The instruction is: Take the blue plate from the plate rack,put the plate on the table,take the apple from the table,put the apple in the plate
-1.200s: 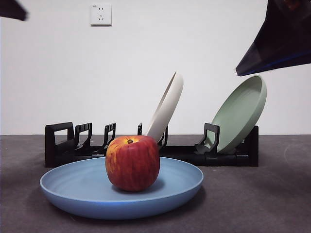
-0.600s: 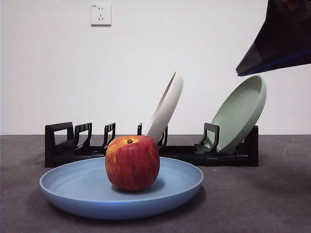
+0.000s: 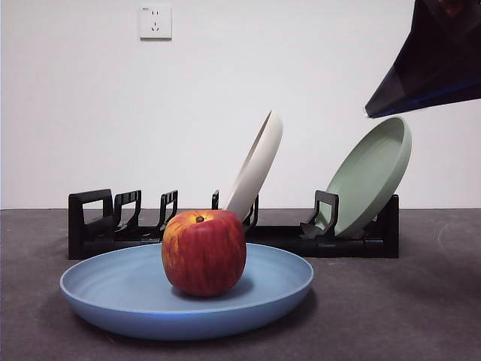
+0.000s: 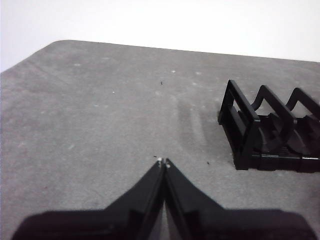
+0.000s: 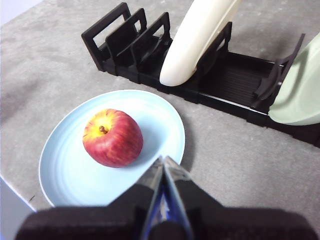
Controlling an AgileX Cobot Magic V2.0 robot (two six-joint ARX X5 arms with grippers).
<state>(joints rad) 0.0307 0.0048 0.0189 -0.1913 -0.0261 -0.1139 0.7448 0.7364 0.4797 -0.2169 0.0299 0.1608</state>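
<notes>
While apple [image 5: 113, 137] sits on blue plate [image 5: 70, 175], right gripper [image 5: 163, 161] jaws pressed together, just beside.

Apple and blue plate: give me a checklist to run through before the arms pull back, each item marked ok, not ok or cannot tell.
1. The apple sits in the blue plate, stem up: ok.
2. Blue plate lies flat on the table, in front of the plate rack: ok.
3. Right claw is shut, holds nothing, and is clear of the apple: ok.
4. Left claw is shut, holds nothing, and is over bare table beside the rack's end: ok.
5. The cream-white plate and the sage-green plate lean in their rack slots: ok.
6. Apple steady, not about to roll: cannot tell.
</notes>
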